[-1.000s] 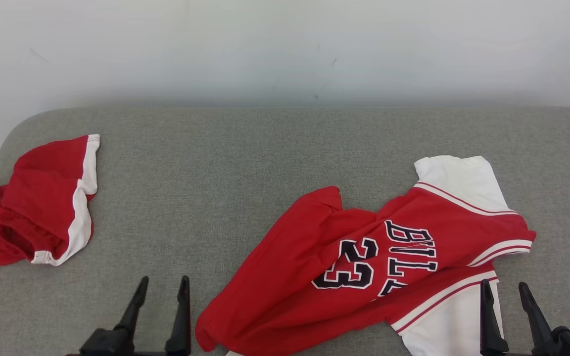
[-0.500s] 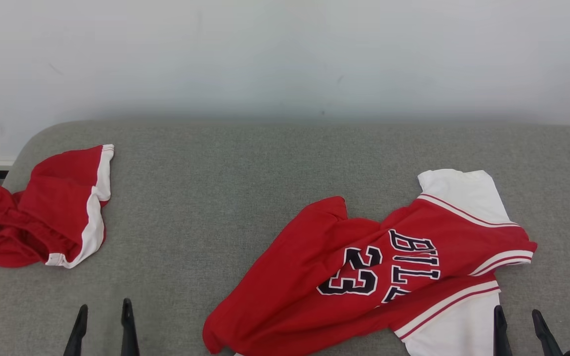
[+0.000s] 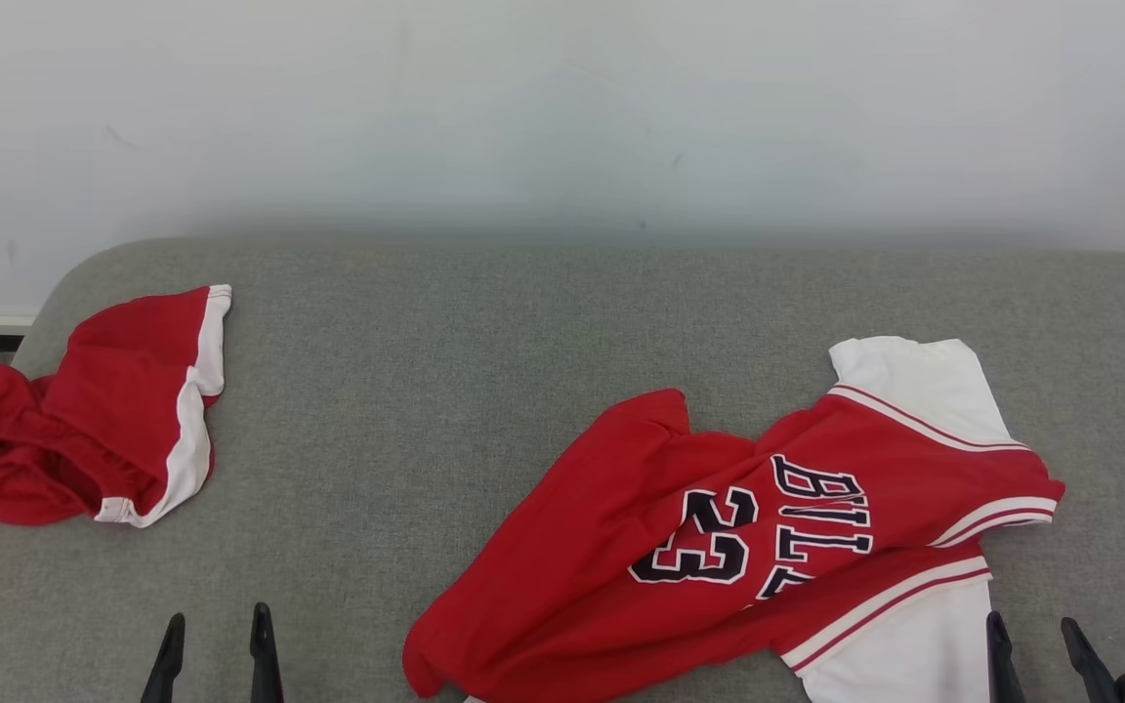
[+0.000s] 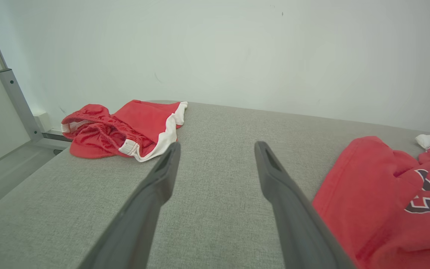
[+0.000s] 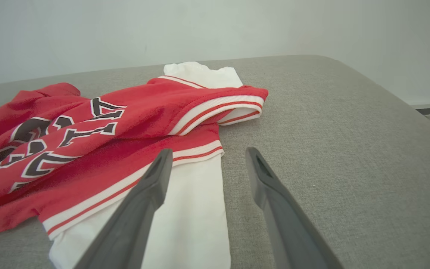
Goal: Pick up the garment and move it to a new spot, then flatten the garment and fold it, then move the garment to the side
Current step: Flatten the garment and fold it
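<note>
Left pincer (image 3: 219, 615) and right pincer (image 3: 1030, 619) drawn back, both wide, empty, one jersey (image 3: 719, 508), one shorts (image 3: 123, 391)

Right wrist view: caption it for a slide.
Open jaws point at the white sleeve of a crumpled red jersey on the grey cushion.

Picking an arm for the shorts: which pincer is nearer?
Left. The left pincer is just robot-side of the shorts; the right pincer is by the jersey, at its white sleeve.

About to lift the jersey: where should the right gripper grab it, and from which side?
Probably the near white sleeve, flat just ahead of the open right gripper. Come in low from the robot's side and pinch its free right edge.
</note>
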Controlling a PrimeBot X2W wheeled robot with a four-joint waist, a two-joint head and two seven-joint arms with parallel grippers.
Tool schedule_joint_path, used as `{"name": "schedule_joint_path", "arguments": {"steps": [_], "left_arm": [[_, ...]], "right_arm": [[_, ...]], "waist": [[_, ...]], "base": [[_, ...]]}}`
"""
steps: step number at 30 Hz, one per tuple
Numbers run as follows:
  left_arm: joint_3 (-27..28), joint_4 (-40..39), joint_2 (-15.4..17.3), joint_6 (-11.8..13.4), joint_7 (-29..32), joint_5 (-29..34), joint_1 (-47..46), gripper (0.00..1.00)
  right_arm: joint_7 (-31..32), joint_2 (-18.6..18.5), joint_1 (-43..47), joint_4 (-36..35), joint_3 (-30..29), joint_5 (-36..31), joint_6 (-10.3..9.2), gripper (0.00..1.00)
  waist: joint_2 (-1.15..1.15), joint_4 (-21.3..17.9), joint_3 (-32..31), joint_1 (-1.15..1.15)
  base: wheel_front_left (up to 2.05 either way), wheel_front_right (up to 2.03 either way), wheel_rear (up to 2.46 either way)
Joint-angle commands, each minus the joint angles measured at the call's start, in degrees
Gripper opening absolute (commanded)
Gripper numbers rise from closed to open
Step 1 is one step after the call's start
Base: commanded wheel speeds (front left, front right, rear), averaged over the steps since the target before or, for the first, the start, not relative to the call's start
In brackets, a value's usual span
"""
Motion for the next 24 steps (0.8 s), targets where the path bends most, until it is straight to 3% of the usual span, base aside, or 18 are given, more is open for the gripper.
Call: {"name": "schedule_joint_path", "arguments": {"steps": [1,13,14,15,16,17,24], "left_arm": [[0.2,0.2,-0.3,-0.4,-0.2,0.7,-0.6,1.0],[2.4,2.2,-3.1,-4.1,-0.2,3.2,-3.1,1.0],[2.6,2.3,-3.2,-4.3,-0.2,3.4,-3.1,1.0],[2.8,2.4,-3.4,-4.4,-0.2,3.6,-3.2,1.0],[3.1,2.5,-3.5,-4.6,-0.2,3.7,-3.2,1.0],[3.3,2.5,-3.6,-4.8,-0.2,3.8,-3.3,1.0],[4.3,2.8,-4.4,-5.7,-0.2,4.7,-3.5,1.0]], "right_arm": [[0.2,-0.5,-0.6,0.4,-0.1,-0.3,-0.13,1.0],[4.3,-1.6,-5.8,14.1,0.7,1.0,-0.13,1.0],[4.4,-1.6,-6.1,15.1,0.9,1.0,-0.13,0.88],[4.7,-1.4,-6.4,16.1,1.2,1.3,-0.13,0.41],[4.6,-1.3,-6.6,16.8,1.4,1.7,-0.13,0.14],[4.3,-1.4,-6.8,17.3,1.6,1.8,-0.13,0.0],[1.2,-1.4,-5.8,16.7,0.9,4.0,-0.13,0.0]], "waist": [[0.0,0.0,0.2,0.0],[0.0,0.8,1.7,0.0],[0.0,0.8,1.8,0.0],[0.0,0.8,1.8,0.0],[0.0,0.8,1.9,0.0],[0.0,0.7,2.0,0.0],[0.0,0.0,2.4,0.0]], "base": [[0.0,0.0,0.0],[0.0,0.0,0.0],[0.0,0.0,0.0],[0.0,0.0,0.0],[0.0,0.0,0.0],[0.0,0.0,0.0],[0.0,0.0,0.0]]}}
